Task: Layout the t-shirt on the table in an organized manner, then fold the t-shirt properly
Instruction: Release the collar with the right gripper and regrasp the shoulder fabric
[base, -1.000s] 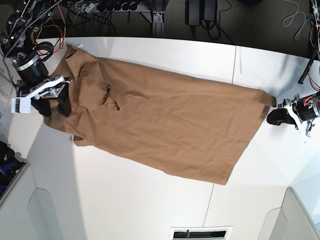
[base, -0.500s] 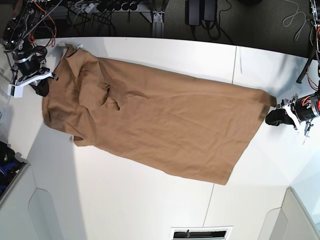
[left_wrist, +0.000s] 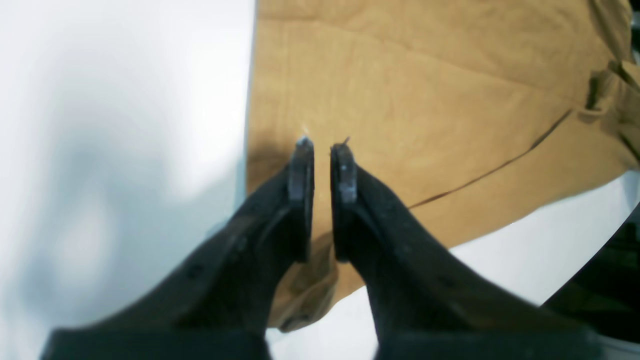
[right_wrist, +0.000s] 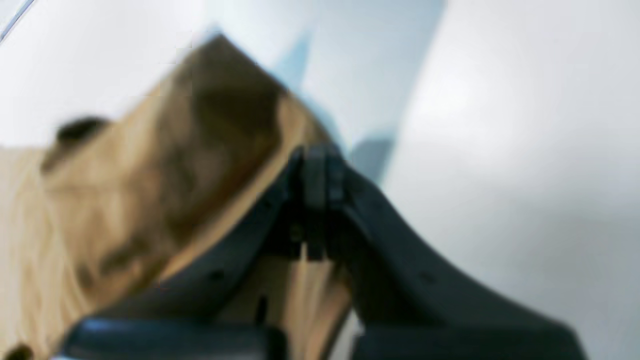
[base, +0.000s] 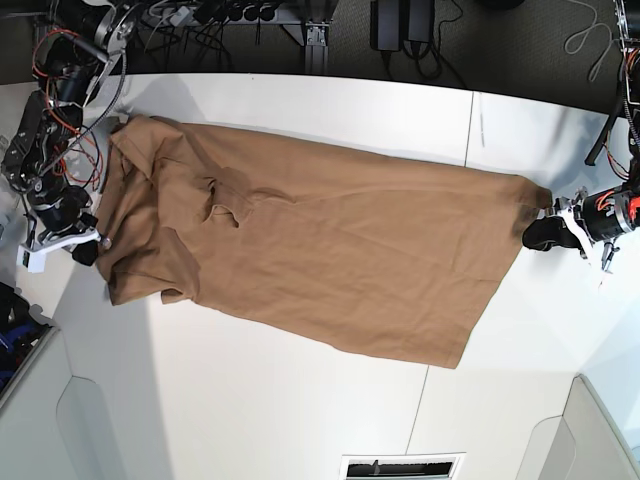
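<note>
Where cables hang, the table bears the t-shirt.

T-shirt: plain tan-brown throughout, no pattern. Surface: matte white, crossed by one thin dark seam line. Left pincer: black fingers. Right pincer: dark, near-black fingers.

Tan-brown t-shirt spread long across white table, left end bunched, running diagonally, collar end at base view's left, hem at right. Small wrinkles near collar; lower corner crossing the table's thin seam.
</note>
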